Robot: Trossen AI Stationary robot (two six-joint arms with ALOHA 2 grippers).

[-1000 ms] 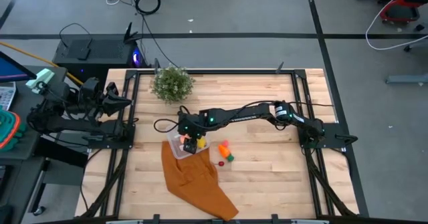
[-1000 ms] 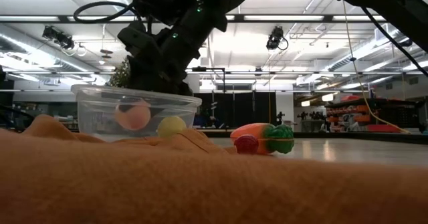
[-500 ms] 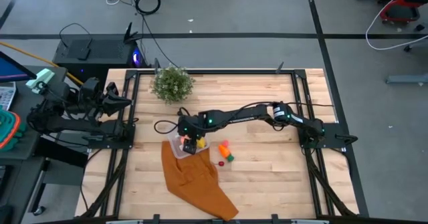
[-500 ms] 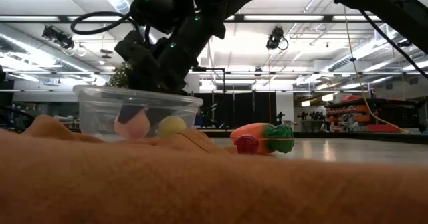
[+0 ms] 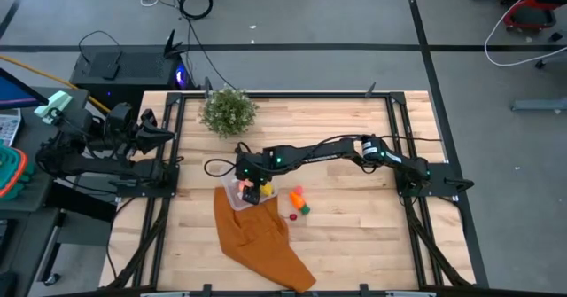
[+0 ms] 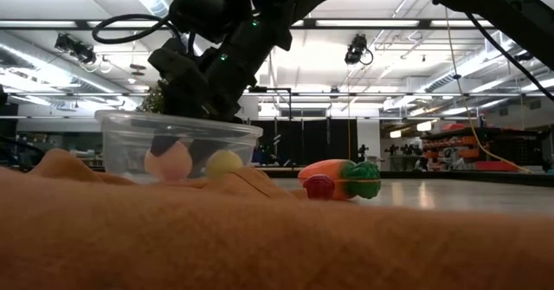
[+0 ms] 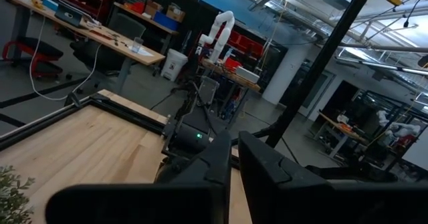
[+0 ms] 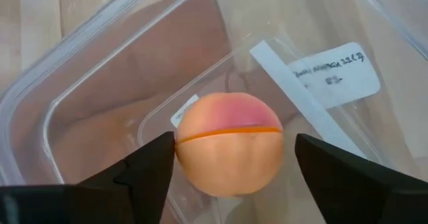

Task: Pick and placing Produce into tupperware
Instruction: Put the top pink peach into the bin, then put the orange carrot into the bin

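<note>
The tupperware (image 5: 237,191) (image 6: 177,138) is a clear box that sits on the far end of a rust-orange cloth. Inside it lie a peach ball (image 8: 227,145) (image 6: 169,162) and a yellow lemon (image 6: 222,162), both on its floor. My right gripper (image 8: 235,150) (image 5: 251,189) reaches down into the box, open, with one finger on each side of the ball. The orange carrot with its green tip (image 6: 339,177) and a small red piece (image 6: 318,186) lie on the table to the box's right (image 5: 299,201). My left gripper (image 7: 234,177) is shut and waits off the table's left edge. My right gripper comes from above, pointing down into the tupperware. One finger (image 8: 157,164) stands right at the side of the peach ball (image 8: 179,144); I cannot tell whether it touches. The other finger (image 8: 328,170) is apart from it. The ball rests on the box's floor.
The rust-orange cloth (image 5: 261,239) spreads from under the box toward the near edge. A bushy potted plant (image 5: 229,111) stands near the far-left corner. A black frame (image 5: 390,120) rims the table. Bare wood lies on the right half (image 5: 354,226).
The right gripper has come down a little into the tupperware. The peach ball, which was clear of the box's floor a second ago, now lies on it beside the lemon.
</note>
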